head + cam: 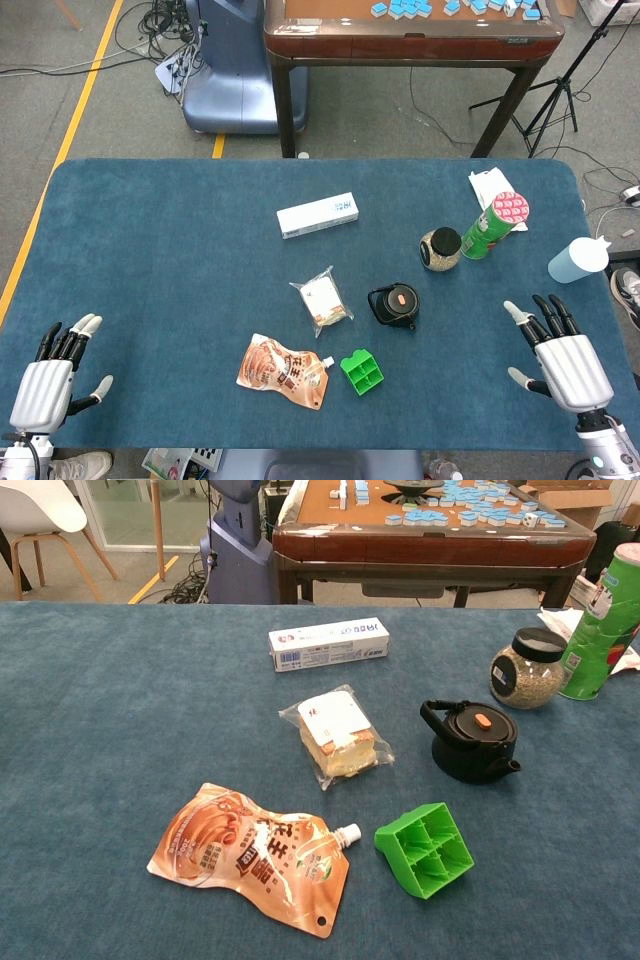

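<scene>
left hand: (45, 385) near-left corner of the table (150, 250), palm down, fingers apart and pointing far. Holds nothing, touches no object.
right hand: (570, 365) near-right corner, same pose: flat, fingers spread, empty.
views: hands show in the head view only; the chest view misses both.
pouch: (283, 372) orange spouted pouch, lying flat at near centre, spout to the right. Nearest thing to the left hand, but well apart from it.
bottle: (577, 260) white bottle at the right edge, just far of the right hand and the closest item to it. Not touching.
tray: (361, 371) green gridded tray just right of the pouch spout, tipped on its side in the chest view.
kettle: (394, 305) small black kettle, far-right of the tray, lid on.
pack: (322, 300) clear-wrapped snack left of the kettle, between pouch and box.
box: (317, 215) long white box, far centre.
jar: (440, 249) dark-lidded jar, far of the kettle.
can: (495, 225) green tube can just right of the jar, leaning in the head view; papers behind it.
handling, pouch: judged floppy and low on the cloth. Pinch an edge or the spout end; a top-down grasp would likely just press it flat.
handling, bottle: judged light and tippy, and close to the table edge. Wrap it from the side, low on the body.
clearance: centre cluster is tight; a left-hand reach should come in low from the left so it doesn't knock the tray.
</scene>
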Tool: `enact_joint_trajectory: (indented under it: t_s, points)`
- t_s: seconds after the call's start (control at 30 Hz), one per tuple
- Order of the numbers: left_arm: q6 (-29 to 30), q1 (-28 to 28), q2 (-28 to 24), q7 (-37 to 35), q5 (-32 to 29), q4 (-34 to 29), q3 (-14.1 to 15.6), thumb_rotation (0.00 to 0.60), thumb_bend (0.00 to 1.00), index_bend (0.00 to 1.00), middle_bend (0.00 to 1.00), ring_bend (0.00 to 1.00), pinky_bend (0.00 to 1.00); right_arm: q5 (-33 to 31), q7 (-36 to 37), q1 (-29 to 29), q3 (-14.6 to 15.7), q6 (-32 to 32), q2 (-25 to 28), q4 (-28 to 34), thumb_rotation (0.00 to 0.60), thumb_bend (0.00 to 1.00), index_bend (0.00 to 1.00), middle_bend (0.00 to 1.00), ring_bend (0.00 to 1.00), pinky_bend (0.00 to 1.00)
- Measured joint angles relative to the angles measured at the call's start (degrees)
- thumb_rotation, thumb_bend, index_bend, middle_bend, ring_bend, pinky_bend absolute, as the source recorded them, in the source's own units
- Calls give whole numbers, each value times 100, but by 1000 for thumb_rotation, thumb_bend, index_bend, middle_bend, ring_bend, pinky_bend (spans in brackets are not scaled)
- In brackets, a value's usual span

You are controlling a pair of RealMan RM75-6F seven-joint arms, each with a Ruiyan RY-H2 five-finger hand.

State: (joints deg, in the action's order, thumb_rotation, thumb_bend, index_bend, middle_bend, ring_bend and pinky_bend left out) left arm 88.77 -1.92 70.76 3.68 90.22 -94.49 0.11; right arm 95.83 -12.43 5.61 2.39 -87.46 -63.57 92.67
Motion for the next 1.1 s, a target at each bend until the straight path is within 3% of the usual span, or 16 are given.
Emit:
enact_joint_trajectory:
  t_s: [0.37, 0.57, 0.83, 1.1]
  points:
    - [-27, 1, 9, -55, -24, 45, 6, 600, 247, 92, 86, 124, 0, 112, -131, 183, -86, 247, -22, 122, 600, 0, 111, 285, 77, 33]
    - [-40, -1, 20, -118, -36, 93, 6, 600, 247, 92, 86, 124, 0, 76, -386, 587, -235, 874, -117, 304, 600, 0, 110, 214, 75, 33]
    - [-15, 36, 26, -219, -79, 180, 9, 600, 247, 92, 86, 124, 0, -236, -990, 1414, -593, 1927, -784, 349, 600, 0, 4, 113, 2, 33]
    - [-24, 54, 26, -344, -112, 284, 10, 600, 247, 92, 86, 124, 0, -689, -1592, 1943, -878, 2498, -1651, -18, 600, 0, 0, 75, 0, 30]
